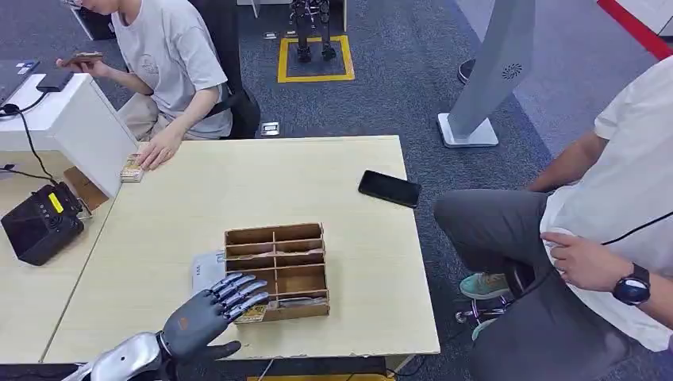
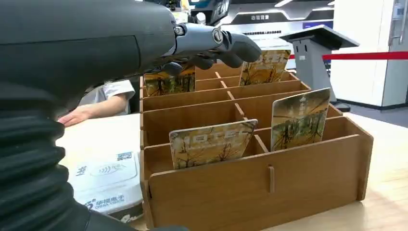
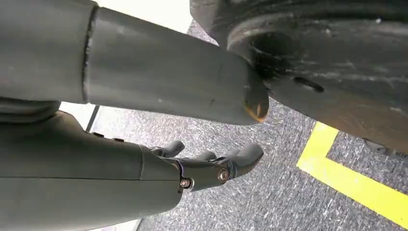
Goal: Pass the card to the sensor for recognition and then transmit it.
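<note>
Left hand [image 1: 208, 316] comes in at the near edge of the worktop [image 1: 159, 238], its fingers [image 1: 238, 292] spread apart and holding nothing, reaching over the near left corner of the wooden box [image 1: 278, 270]. Just under and beside them lies the white sensor [image 1: 207, 270], flat on the worktop, touching the box's left side. From the wrist, cards stand tilted in the compartments: one card [image 2: 211, 143] leans in the nearest row, a second card [image 2: 299, 118] stands taller just beside it, and two more sit in the far rows, close below the fingertips [image 2: 235, 48]. Whether those tips touch a far card is hard to tell from this angle. Right hand [image 3: 211, 166] hangs over grey carpet, fingers lightly curled and apart, holding nothing. Further out, a black phone [image 1: 389, 188] lies near the worktop's right edge, well apart from the box. At the far left corner a seated person rests a hand [image 1: 159, 149] by a small stack [image 1: 132, 169]. Another person sits off to the right.
</note>
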`<state>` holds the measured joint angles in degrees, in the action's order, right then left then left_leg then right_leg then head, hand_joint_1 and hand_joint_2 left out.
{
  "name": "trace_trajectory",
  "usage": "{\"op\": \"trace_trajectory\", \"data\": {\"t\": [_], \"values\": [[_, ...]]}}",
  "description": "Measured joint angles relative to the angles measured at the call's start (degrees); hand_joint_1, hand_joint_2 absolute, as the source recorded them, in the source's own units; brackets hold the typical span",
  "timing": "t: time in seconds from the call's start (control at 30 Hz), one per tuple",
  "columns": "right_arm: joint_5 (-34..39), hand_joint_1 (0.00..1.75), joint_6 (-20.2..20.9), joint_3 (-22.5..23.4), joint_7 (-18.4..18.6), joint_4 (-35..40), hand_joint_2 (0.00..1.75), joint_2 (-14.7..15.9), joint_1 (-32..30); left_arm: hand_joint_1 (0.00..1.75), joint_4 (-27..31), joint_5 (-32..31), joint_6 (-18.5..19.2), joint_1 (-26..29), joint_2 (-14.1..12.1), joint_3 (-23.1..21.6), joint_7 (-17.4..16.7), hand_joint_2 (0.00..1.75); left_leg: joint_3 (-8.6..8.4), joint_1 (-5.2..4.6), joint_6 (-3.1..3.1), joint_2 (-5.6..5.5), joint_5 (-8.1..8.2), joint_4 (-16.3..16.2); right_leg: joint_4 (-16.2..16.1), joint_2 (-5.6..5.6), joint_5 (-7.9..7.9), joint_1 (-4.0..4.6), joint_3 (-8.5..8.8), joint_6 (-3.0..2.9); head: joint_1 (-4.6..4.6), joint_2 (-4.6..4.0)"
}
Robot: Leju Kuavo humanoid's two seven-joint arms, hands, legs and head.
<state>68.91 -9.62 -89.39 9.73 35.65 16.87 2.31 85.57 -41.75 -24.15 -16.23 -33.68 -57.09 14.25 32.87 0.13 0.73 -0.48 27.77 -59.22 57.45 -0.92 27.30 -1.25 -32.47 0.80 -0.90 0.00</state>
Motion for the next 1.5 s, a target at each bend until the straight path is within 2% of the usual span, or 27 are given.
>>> {"op": "trace_trajectory", "data": {"t": [0.3, 0.67, 1.5], "values": [[-0.19, 0.00, -0.76, 0.00, 0.31, 1.85, 0.00, 0.83, -0.02, 0.00, -1.61, -2.01, -0.87, 0.02, 0.68, 0.00, -2.10, 1.75, 0.01, 0.00, 0.00, 0.00, 0.00, 0.00, 0.00, 0.00, 0.00, 0.00, -0.01, 0.00, 0.00, 0.00], [-0.26, 0.00, -1.38, 0.00, 0.37, 2.95, 0.00, 1.38, -0.05, 0.00, -2.62, -3.08, -1.64, 0.03, 0.96, 0.00, -2.93, 1.75, 0.03, 0.00, 0.00, 0.00, 0.00, 0.00, 0.00, 0.00, 0.00, 0.00, -0.03, 0.00, 0.00, 0.00], [-0.26, 0.00, -2.56, 0.00, 0.52, 4.52, 0.00, 2.19, -0.24, 0.00, -2.99, -2.75, -2.91, 0.14, 1.03, 0.00, -3.21, 1.75, 0.04, 0.00, 0.00, 0.00, 0.00, 0.00, 0.00, 0.00, 0.00, 0.00, -0.03, 0.00, 0.00, 0.00]]}}
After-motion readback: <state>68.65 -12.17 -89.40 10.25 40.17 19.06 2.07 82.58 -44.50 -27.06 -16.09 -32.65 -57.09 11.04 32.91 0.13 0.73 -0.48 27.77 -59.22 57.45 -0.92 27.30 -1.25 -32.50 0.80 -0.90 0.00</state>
